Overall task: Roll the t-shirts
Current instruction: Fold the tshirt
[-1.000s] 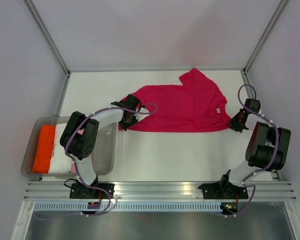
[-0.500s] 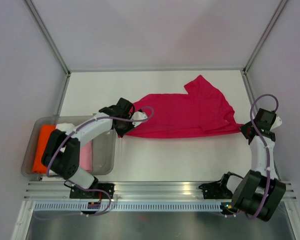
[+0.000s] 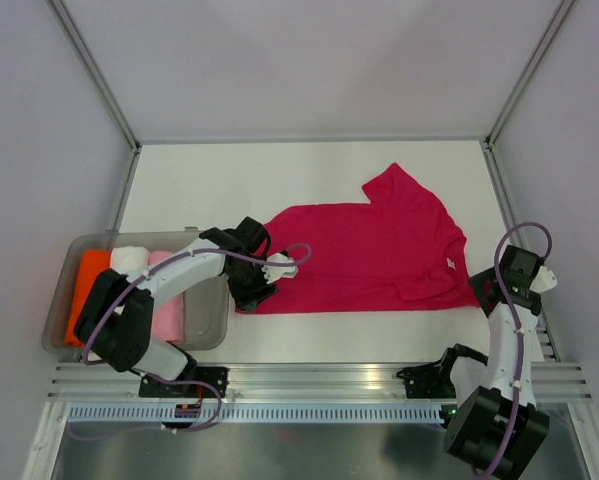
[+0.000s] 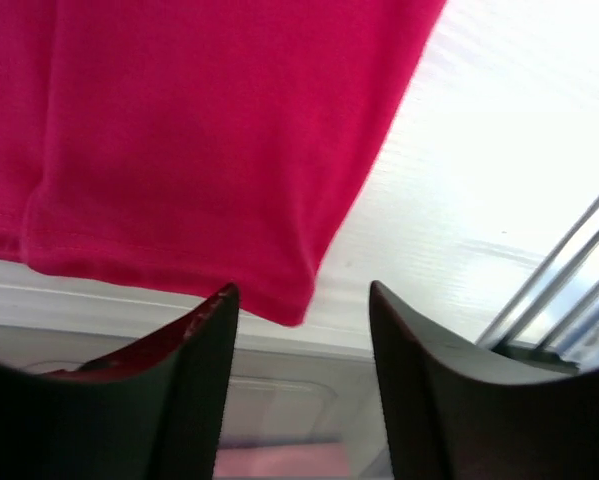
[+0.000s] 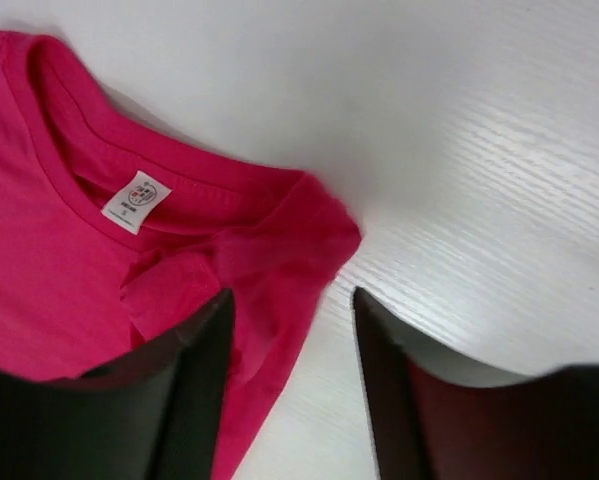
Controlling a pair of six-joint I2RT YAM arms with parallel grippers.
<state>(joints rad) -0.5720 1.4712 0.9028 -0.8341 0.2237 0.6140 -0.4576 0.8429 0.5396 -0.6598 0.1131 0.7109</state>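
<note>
On the white tabletop [image 3: 199, 190], the left pincer [image 4: 299, 290] gapes empty at the hem corner of the magenta t-shirt [image 3: 364, 255], spread nearly flat at centre. The right pincer [image 5: 291, 295], at 3 o'clock, stands open, empty, over its bunched collar. Its wrist view shows the white neck label [image 5: 136, 200] plainly; the overhead view shows a bin [image 3: 211, 310] at 9 o'clock.

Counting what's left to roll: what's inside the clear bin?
An orange t-shirt, a white t-shirt and a pale pink t-shirt; the left arm hides part of the bin.
</note>
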